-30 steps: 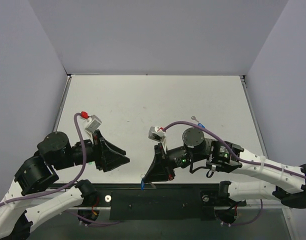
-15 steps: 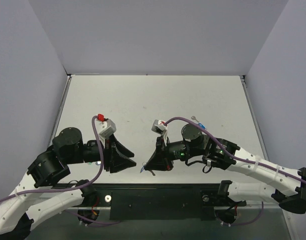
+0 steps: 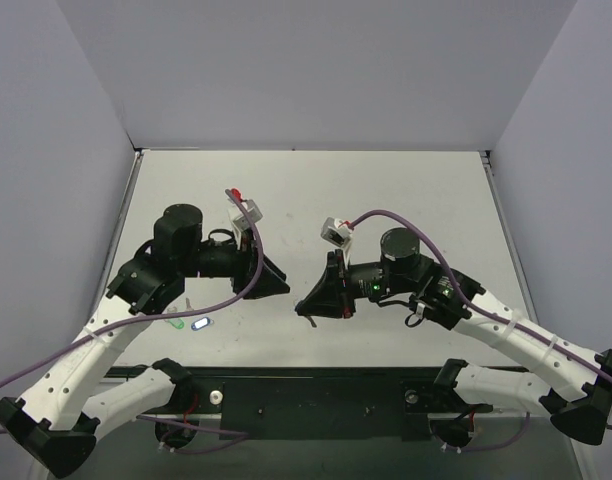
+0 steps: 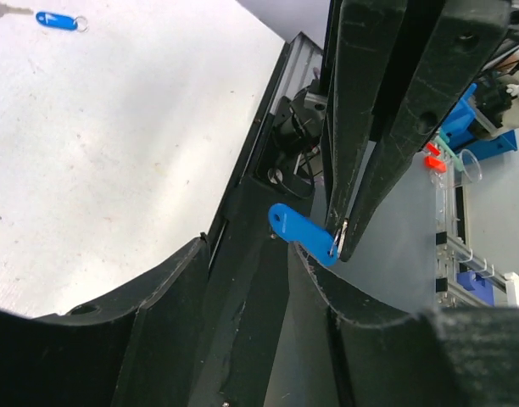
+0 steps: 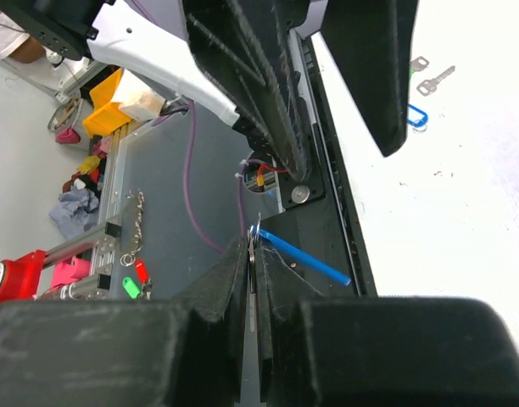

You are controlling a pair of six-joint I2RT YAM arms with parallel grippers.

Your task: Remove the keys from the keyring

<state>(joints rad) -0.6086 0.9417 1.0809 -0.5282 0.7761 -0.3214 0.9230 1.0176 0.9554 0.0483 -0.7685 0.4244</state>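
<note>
Top external view: both my arms are bent inward high over the counter, with the claws pointing at each other, tips near but apart. Right claw is pinched fully closed on the keyring, and the blue key hangs off it just past the fingertips. Left claw is parted, gripping nothing, facing that key. Another blue-capped key lies on the counter.
</note>
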